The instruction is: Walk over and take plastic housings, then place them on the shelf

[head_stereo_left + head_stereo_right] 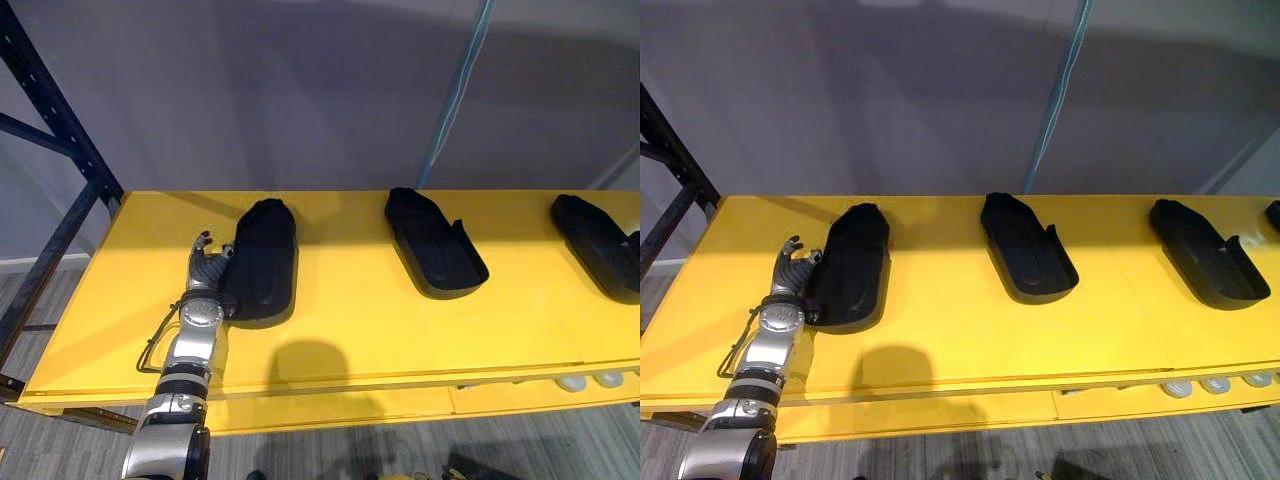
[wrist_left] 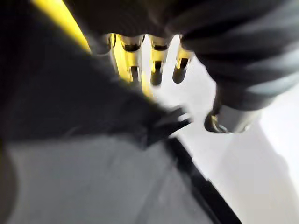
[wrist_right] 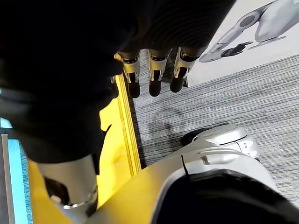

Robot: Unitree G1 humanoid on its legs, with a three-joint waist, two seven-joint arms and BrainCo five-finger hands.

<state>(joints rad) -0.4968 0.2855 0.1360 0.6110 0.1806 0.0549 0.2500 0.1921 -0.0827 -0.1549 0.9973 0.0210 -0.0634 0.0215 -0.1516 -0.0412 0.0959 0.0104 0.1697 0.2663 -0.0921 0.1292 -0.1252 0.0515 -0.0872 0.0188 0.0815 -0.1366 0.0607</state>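
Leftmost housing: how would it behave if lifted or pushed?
The housing looks like a thin moulded shell, so probably stiff and light for its size. Lying long and flat on the shelf, it should slide rather than roll or tip. Its smooth surface may slip in the left hand.

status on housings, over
Left hand against leftmost housing on yellow shelf, grip unclear. Right hand by shelf edge. Middle housing, right housing lie apart. Nothing blocking.
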